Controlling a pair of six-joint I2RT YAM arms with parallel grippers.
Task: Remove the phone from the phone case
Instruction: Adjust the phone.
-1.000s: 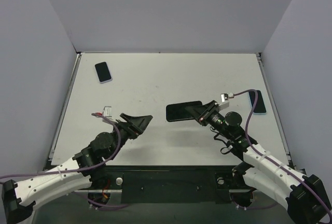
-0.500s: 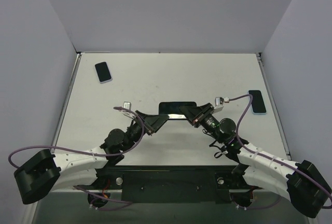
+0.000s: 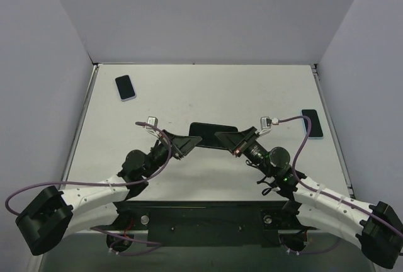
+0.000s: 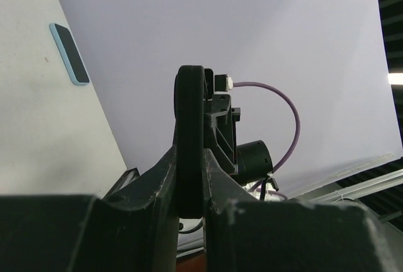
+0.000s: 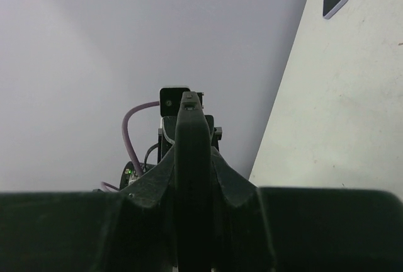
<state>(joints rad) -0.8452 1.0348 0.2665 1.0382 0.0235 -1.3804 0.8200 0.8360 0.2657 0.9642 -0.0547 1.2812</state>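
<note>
"Grey walls, white bench (image 3: 189, 96). Where's the phone (image 3: 213, 128)?"

"Mid-bench, toward the near edge, held up between the arms in its black case (image 3: 196, 125). It's edge-on to both wrist cameras."

"Who's got it?"

"Both. The left gripper (image 3: 189, 140) is clamped on its left end, the right gripper (image 3: 225, 138) on its right end."

"Anything else?"

"A spare phone (image 3: 125, 87) lies by the far left corner, and another phone (image 3: 312, 123) at the right edge."
</note>
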